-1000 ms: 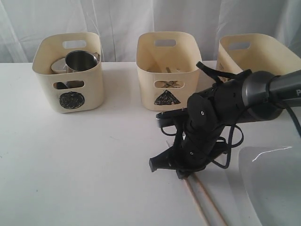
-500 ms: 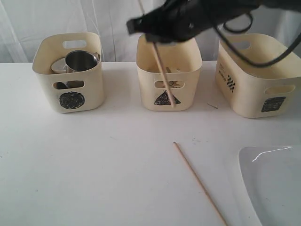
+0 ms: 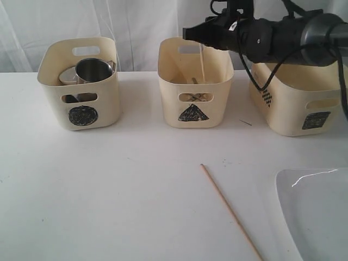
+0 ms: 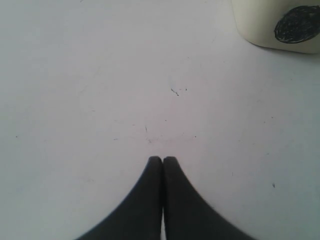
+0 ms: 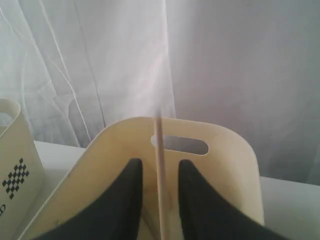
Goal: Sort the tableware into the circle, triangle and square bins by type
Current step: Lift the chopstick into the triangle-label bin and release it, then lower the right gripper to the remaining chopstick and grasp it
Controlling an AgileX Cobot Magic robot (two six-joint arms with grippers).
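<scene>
My right gripper (image 3: 187,33) (image 5: 160,162) hovers open above the triangle bin (image 3: 194,103) (image 5: 227,150). One wooden chopstick (image 3: 202,61) (image 5: 160,200) stands upright between the jaws with a gap on each side, its lower end inside that bin. The other chopstick (image 3: 231,212) lies on the table in front. A steel mug (image 3: 93,69) and more steel ware sit in the circle bin (image 3: 81,87) (image 4: 260,25). The square bin (image 3: 296,103) (image 5: 15,150) is on the right. My left gripper (image 4: 162,159) is shut and empty over bare table, out of sight in the exterior view.
A large whitish plastic tub lies at the front right corner. White curtains hang behind the bins. The right arm and its cables reach over the square bin.
The right arm lifted one chopstick off the table, swung it up over the triangle bin, and its jaws have parted from it. The second chopstick stayed on the table.
</scene>
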